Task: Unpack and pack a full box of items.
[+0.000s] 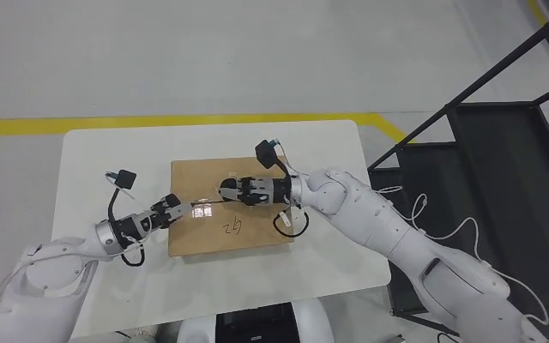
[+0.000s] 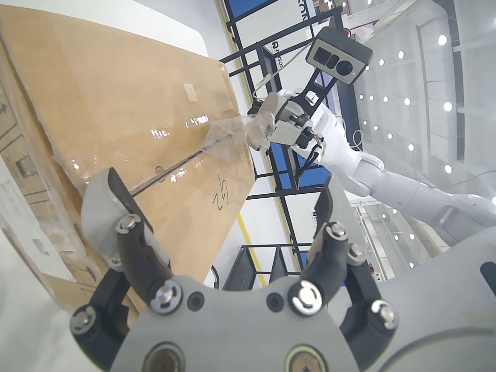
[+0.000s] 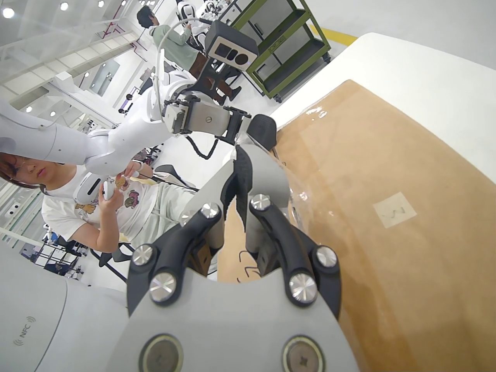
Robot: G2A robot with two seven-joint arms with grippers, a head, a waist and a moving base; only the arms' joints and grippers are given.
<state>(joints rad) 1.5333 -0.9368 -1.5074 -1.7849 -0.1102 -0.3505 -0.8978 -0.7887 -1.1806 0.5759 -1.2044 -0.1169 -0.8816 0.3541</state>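
Observation:
A closed cardboard box [image 1: 249, 223] lies flat in the middle of the white table, with clear tape [image 1: 203, 208] along its centre seam. My right gripper [image 1: 225, 190] is over the box top, shut on a peeled-up end of the tape [image 2: 228, 131], which stretches from the seam to its fingertips [image 3: 242, 172]. My left gripper [image 1: 176, 206] is at the box's left edge, open; one finger [image 2: 112, 191] lies against the box edge by the seam and the other finger [image 2: 329, 203] is in the air. From the right wrist view the left gripper [image 3: 259, 129] sits at the box's far edge.
The table [image 1: 326, 146] has bare margins around the box. A dark metal stair frame [image 1: 480, 154] stands just past the table's right side. A yellow floor line [image 1: 171, 124] runs behind the table. A green cart [image 3: 279, 40] stands far off.

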